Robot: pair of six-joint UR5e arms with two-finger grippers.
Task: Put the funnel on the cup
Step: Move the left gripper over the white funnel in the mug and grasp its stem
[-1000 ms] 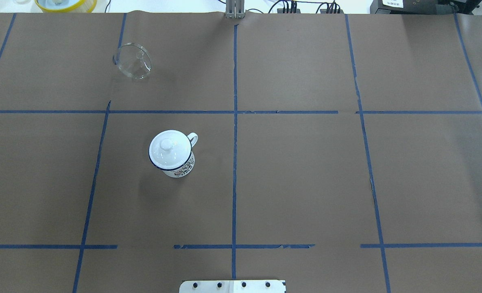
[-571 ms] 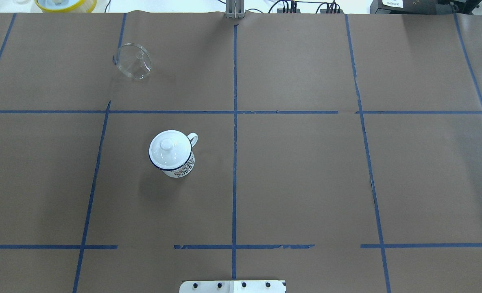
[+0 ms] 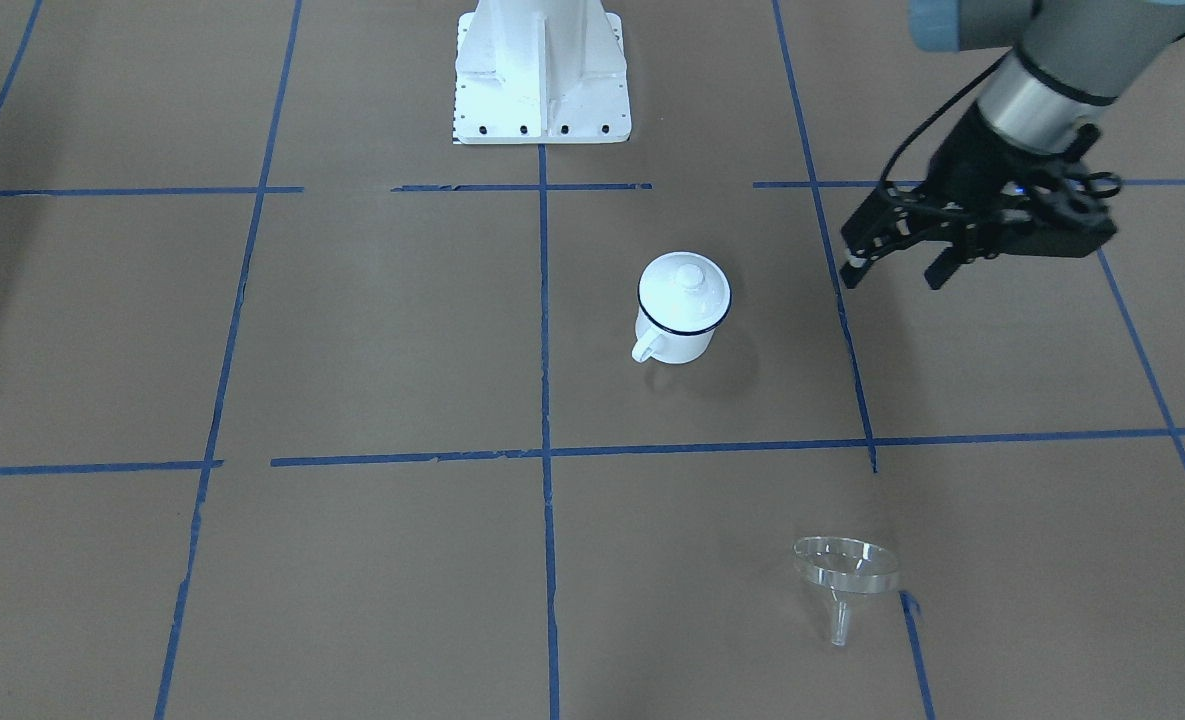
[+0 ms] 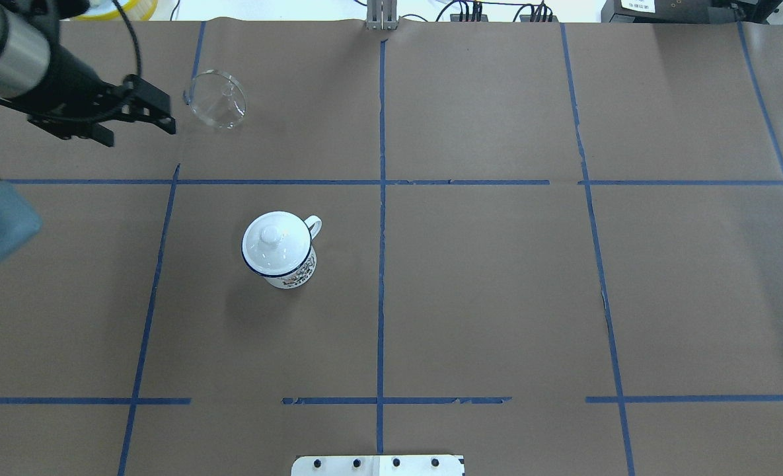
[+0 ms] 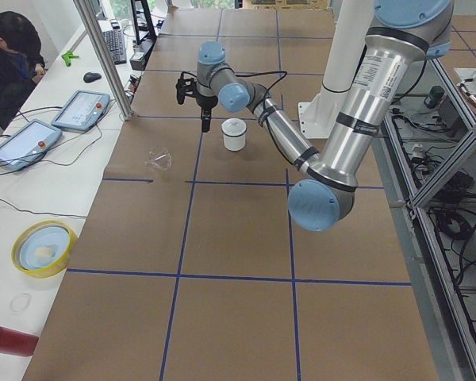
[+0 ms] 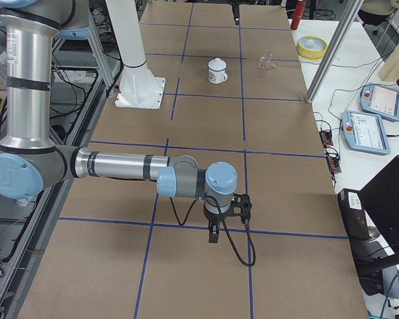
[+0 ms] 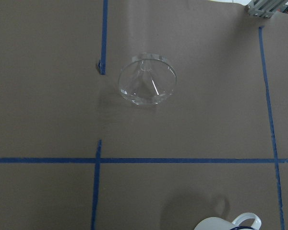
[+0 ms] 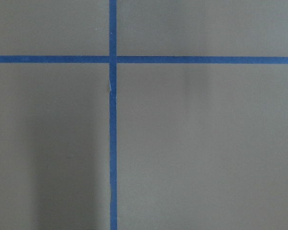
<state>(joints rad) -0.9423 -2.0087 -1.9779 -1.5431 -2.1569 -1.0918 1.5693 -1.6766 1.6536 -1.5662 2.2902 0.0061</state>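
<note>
The clear funnel [image 4: 216, 99] lies on its side on the brown paper at the far left, and also shows in the front view [image 3: 845, 575] and the left wrist view [image 7: 146, 85]. The white mug [image 4: 292, 274] with a dark blue rim stands upright nearer the middle [image 3: 687, 342], with a white knobbed lid [image 4: 271, 241] on it. My left gripper [image 4: 139, 132] is open and empty above the table, just left of the funnel and apart from it [image 3: 892, 280]. My right gripper [image 6: 214, 234] hangs far off by the table's other end; it is open and empty.
Blue tape lines [image 4: 381, 182] divide the brown paper into squares. The white robot base plate [image 4: 378, 465] is at the near edge. A yellow-rimmed bowl [image 5: 41, 248] and a red bottle [image 5: 4, 337] sit off the paper beyond the funnel's side.
My left arm has come into the overhead view from the left and now hovers beside the funnel. The funnel and the lidded mug have not moved.
</note>
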